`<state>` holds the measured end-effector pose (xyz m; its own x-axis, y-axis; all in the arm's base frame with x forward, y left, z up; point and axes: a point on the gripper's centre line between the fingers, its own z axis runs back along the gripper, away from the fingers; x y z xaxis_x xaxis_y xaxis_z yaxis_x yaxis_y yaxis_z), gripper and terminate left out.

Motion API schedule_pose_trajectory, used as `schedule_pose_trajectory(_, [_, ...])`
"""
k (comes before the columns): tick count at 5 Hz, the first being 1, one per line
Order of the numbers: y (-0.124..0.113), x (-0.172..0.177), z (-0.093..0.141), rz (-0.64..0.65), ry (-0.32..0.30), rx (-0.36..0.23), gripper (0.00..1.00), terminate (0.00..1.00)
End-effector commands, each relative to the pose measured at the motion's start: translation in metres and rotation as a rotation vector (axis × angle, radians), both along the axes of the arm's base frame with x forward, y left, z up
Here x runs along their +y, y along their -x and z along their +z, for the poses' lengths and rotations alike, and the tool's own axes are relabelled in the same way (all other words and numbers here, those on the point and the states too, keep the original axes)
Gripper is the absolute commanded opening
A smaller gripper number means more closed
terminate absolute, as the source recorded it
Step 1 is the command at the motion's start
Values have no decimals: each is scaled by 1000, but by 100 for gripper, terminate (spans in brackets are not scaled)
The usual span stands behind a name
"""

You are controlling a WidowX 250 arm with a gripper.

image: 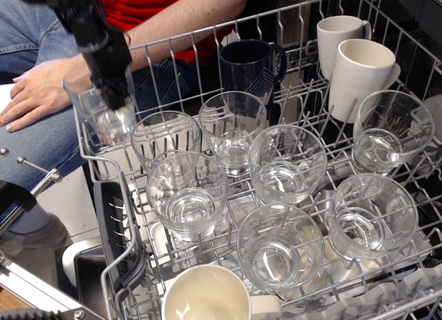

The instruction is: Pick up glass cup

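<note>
My black gripper comes down from the top left and is shut on the rim of a clear glass cup. One finger sits inside the cup. The cup hangs tilted at the rack's far-left corner, raised above the wires. Several look-alike clear tumblers stand upright in the dishwasher rack, the nearest one just right of the held cup.
A dark blue mug and two white mugs stand at the back of the rack. Another white mug sits at the front edge. A seated person's hand and jeans lie just left of the rack.
</note>
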<state>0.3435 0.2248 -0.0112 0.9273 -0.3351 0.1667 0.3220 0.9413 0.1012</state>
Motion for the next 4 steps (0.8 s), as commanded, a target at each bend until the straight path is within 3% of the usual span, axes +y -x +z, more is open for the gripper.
schedule_pose_trajectory(1, [-30, 11, 92, 38, -139, -186, 0, 0])
schedule_pose_trajectory(2, [-38, 7, 114, 36, -195, -175, 0, 0])
schedule_pose_trajectory(4, [-41, 1, 142, 7, -191, -146, 0, 0])
